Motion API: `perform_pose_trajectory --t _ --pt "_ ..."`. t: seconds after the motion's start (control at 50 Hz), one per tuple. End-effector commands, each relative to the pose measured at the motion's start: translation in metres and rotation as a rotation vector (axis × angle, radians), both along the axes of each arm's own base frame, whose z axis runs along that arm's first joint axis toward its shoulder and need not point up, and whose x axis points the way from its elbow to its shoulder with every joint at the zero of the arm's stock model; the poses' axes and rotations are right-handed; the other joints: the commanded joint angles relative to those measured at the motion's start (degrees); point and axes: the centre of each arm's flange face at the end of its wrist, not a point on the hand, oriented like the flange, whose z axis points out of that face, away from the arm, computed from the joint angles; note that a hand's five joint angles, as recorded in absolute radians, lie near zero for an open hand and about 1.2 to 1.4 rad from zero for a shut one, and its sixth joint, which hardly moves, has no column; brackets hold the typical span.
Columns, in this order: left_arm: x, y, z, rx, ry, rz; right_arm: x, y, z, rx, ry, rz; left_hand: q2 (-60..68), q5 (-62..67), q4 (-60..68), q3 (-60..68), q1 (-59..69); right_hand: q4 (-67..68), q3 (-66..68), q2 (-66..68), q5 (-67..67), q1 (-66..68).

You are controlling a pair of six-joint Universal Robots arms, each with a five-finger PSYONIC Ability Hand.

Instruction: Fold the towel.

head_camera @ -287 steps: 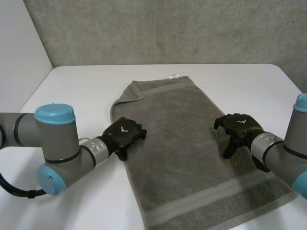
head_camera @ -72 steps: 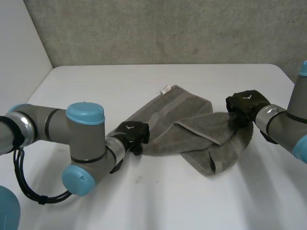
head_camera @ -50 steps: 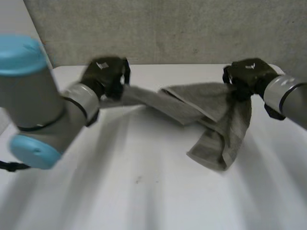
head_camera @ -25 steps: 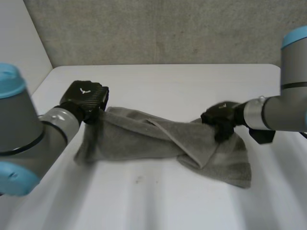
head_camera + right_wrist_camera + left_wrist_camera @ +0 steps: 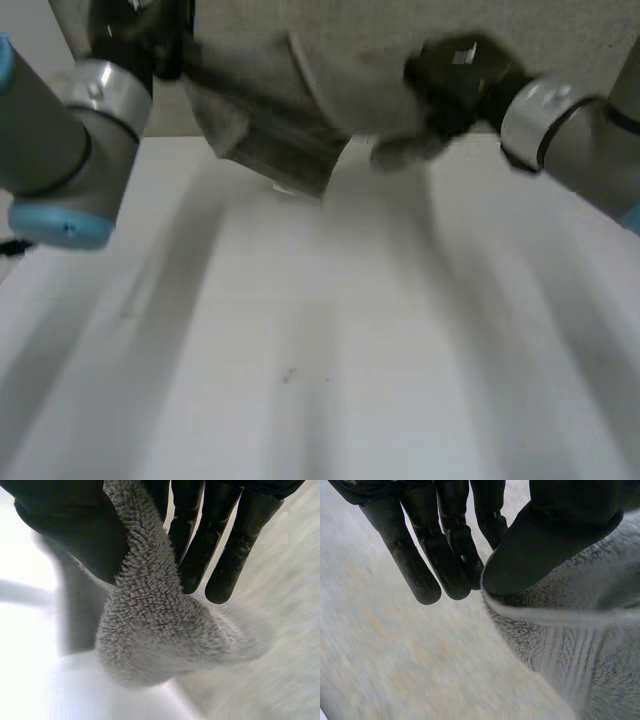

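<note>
Now the towel [image 5: 150,630] hangs in the air below the fingers, pinched against the thumb by the left hand [image 5: 555,540] and the right hand [image 5: 70,525], and a loose pinch could drop it.

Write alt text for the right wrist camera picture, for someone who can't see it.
The robot's right hand pinches a bunched fold of grey terry towel between its thumb and straight fingers. The cloth hangs past the fingertips, with the white table beyond.

Grey arm [image 5: 50,140], light-blue cap [image 5: 60,228], black right hand [image 5: 455,72].
</note>
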Motion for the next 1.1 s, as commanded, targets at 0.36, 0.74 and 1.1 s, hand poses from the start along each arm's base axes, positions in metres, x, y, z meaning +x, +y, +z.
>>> perform_pose_trajectory --t 0.36,0.74,1.1 --pt "0.007 0.043 -0.157 0.421 -0.188 -0.074 -0.026 -0.018 -0.116 0.342 0.318 -0.129 10.29 10.63 10.24 10.35 12.17 -47.31 -47.04 -46.26 -45.51 -33.71" --pt "0.011 0.031 -0.160 0.421 -0.183 -0.045 -0.041 0.091 -0.104 0.252 0.034 -0.147 10.29 10.63 10.24 10.35 12.17 -37.89 -37.62 -36.84 -36.09 -24.29" --pt "0.015 0.024 -0.166 0.436 -0.181 -0.026 -0.007 0.129 -0.160 0.338 0.121 -0.019 10.29 10.63 10.24 10.35 12.17 -38.71 -38.44 -37.66 -36.90 -25.11"
